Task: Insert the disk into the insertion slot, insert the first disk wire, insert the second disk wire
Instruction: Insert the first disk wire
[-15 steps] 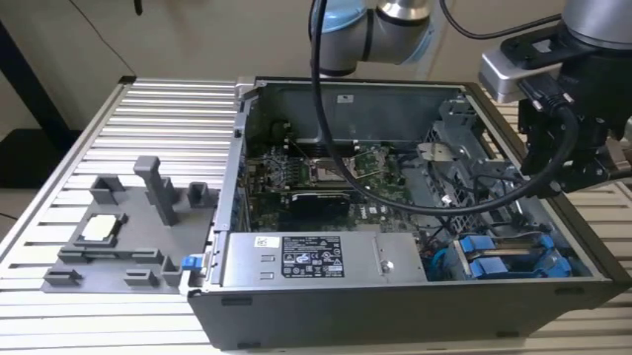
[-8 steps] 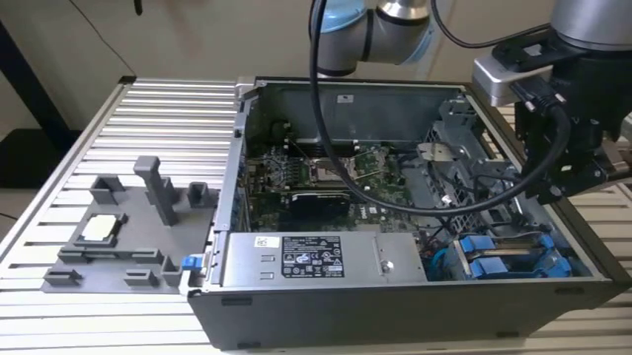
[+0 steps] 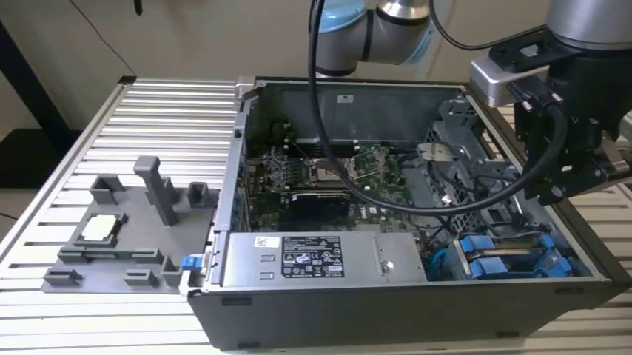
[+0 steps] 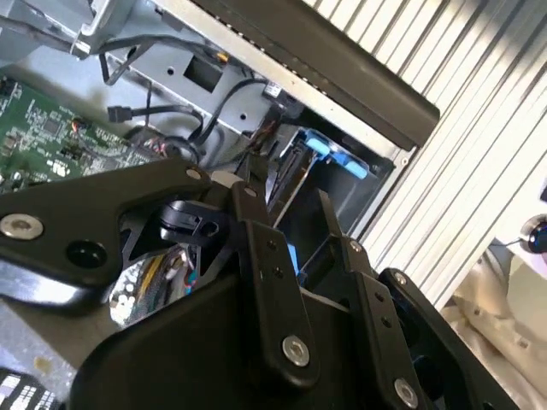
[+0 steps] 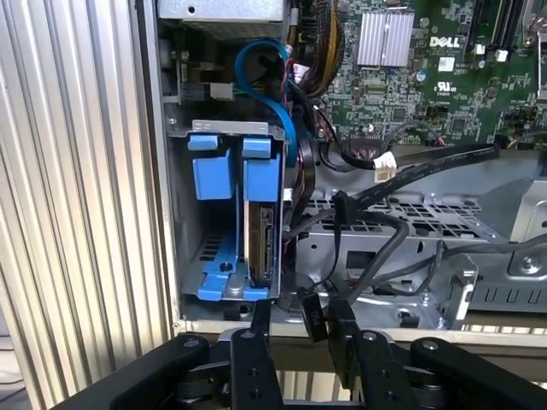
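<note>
The disk (image 5: 260, 243) stands on edge inside the insertion slot (image 5: 190, 248), under the bay's blue plastic fittings (image 5: 214, 175). In the exterior view the insertion slot (image 3: 508, 259) sits in the case's front corner on that view's right, and my gripper (image 3: 582, 181) hangs above the case wall beside it. In the first wrist view my gripper (image 5: 301, 309) is open just outside the bay. A black wire connector (image 5: 313, 314) hangs between the fingers, close against one finger (image 5: 344, 329) and apart from the other. The second wrist view shows my gripper (image 4: 291, 195) over the blue fittings (image 4: 338, 158).
The open case (image 3: 395, 310) lies on a ribbed metal table (image 3: 148, 118). Inside are the motherboard (image 3: 316, 177), a grey power-supply box (image 3: 316, 259) and loose black cables (image 5: 402, 239) over a perforated metal cage. A grey fixture (image 3: 118, 229) stands at the exterior view's left.
</note>
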Controlling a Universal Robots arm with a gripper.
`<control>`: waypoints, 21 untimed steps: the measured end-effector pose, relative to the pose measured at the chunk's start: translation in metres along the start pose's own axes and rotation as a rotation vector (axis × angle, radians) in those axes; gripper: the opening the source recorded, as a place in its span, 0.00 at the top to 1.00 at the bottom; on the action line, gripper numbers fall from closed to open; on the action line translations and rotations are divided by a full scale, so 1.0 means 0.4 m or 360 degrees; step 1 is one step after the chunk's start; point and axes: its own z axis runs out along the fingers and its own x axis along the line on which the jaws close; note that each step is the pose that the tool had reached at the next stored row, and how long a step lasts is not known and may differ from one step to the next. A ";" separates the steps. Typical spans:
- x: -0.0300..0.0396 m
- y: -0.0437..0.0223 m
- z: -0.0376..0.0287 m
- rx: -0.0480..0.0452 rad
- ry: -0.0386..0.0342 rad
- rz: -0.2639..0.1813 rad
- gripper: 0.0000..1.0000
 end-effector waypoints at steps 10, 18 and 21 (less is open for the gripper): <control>-0.002 0.009 -0.001 0.0014 0.0013 -0.0004 0.60; -0.002 0.009 0.000 0.0014 0.0013 -0.0004 0.80; -0.002 0.009 0.000 0.0014 0.0014 -0.0004 0.81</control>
